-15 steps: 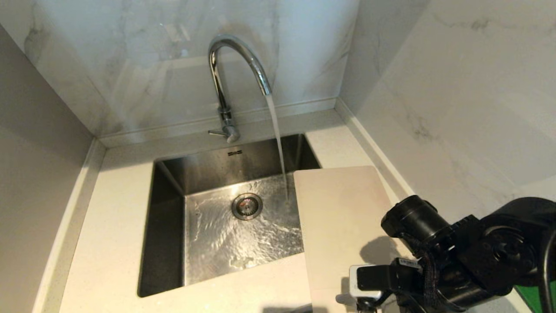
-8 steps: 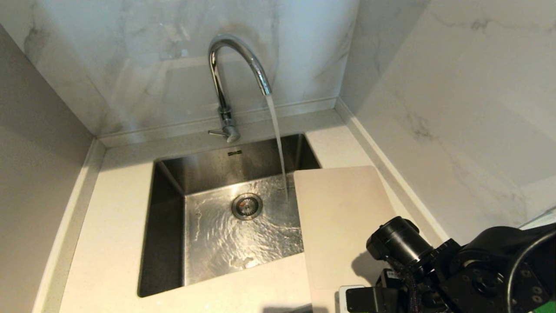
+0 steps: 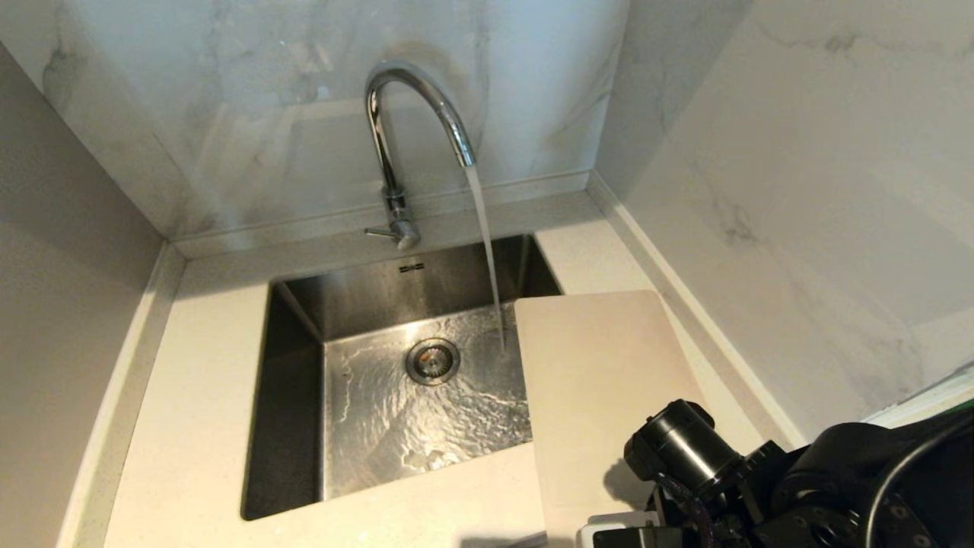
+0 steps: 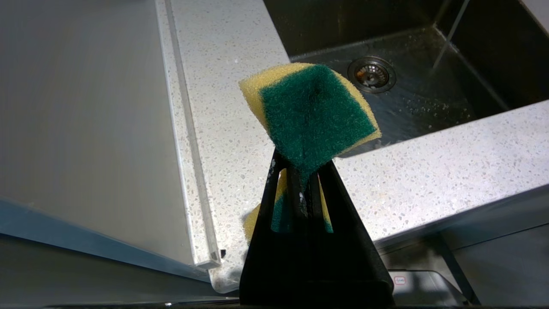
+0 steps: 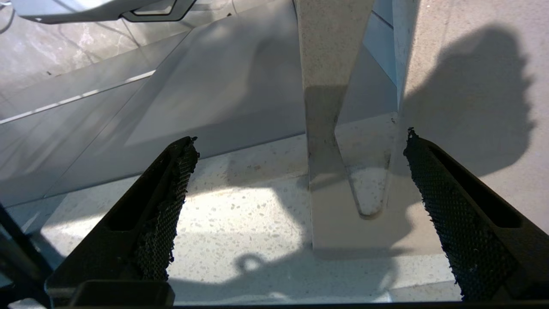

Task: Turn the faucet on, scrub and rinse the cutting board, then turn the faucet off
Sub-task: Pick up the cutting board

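Observation:
The chrome faucet (image 3: 415, 114) stands behind the sink, and water (image 3: 485, 243) runs from its spout into the basin. The beige cutting board (image 3: 601, 380) lies flat on the counter to the right, its left edge overhanging the sink. My right arm (image 3: 730, 479) hangs over the board's near end. My right gripper (image 5: 299, 137) is open above the board's handle end (image 5: 343, 227), with the oblong cutout (image 5: 369, 189) between the fingers and nothing held. My left gripper (image 4: 300, 171) is shut on a green-and-yellow sponge (image 4: 313, 113), held near the counter's front-left edge.
The steel sink (image 3: 289, 396) has a round drain (image 3: 432, 361) and rippling water on its floor. Marble walls close in behind and on the right. A grey panel (image 4: 85, 120) borders the speckled counter (image 4: 429, 171) on the left.
My right arm has dropped lower and drawn back toward the board's near end. The water keeps running and the board has not moved.

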